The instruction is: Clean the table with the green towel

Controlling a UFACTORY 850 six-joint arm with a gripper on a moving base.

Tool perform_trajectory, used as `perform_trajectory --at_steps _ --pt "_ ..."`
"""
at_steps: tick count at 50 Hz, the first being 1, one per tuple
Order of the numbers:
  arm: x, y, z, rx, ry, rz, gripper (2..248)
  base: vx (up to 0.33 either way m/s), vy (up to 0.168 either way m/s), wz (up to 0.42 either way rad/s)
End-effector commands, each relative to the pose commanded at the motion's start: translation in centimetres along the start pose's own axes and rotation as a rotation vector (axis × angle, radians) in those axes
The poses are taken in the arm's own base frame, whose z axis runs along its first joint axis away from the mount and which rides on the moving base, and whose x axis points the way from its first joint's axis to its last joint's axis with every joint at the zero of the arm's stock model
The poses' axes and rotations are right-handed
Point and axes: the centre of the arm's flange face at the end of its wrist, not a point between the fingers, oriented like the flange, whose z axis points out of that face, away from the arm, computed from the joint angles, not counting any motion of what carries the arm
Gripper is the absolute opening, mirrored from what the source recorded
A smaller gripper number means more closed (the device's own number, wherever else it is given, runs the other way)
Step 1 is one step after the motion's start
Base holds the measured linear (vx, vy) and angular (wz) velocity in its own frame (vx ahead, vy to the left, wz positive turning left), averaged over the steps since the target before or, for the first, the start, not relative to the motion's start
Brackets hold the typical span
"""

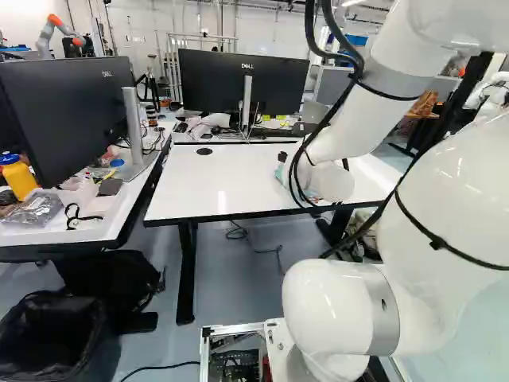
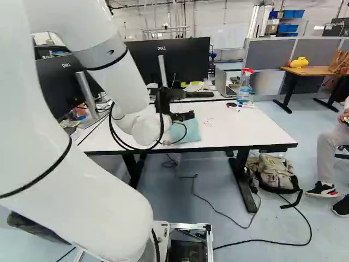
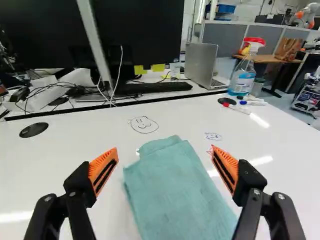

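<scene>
On the white table (image 3: 65, 160), a dark round cap (image 3: 33, 129) lies ahead of one orange-padded finger of the gripper (image 2: 181, 116). The jaws stand wide apart with nothing gripped. Next comes a drawn face (image 3: 144, 124), just beyond the far end of the green towel (image 3: 175, 190).

The towel lies on the tabletop between the two fingers, pinched by neither; its far end reaches a little past their tips. Whether the fingers touch it lower down, I cannot tell. Its visible long axis runs away from the wrist, between the fingers and towards the monitors (image 3: 140, 35), slanting slightly to the cap's side. The far end is uneven, with a narrower flap standing out from the broader part, which looks folded, as far as one can judge.

By the tip of the other finger is a red mark (image 3: 210, 150), partly covered, and past it a small blue drawing (image 3: 213, 136). Farther along that side, the pens (image 3: 237, 108) lie near the spray bottle (image 3: 243, 70).

The towel's near end is cut off in the wrist view. In the left base view the arm hides most of it, leaving scraps of green; in the right base view it lies at the table's near edge, its left part behind the arm and gripper.
</scene>
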Motion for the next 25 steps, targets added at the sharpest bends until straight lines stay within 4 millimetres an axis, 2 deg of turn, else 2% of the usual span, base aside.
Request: perform_trajectory --at_steps 10,25 --pt "0.5 0.5 1.5 -0.013 -0.003 0.004 247 0.000 0.000 0.000" --pt "0.3 0.5 2.1 -0.013 -0.037 0.005 247 0.000 0.000 0.000"
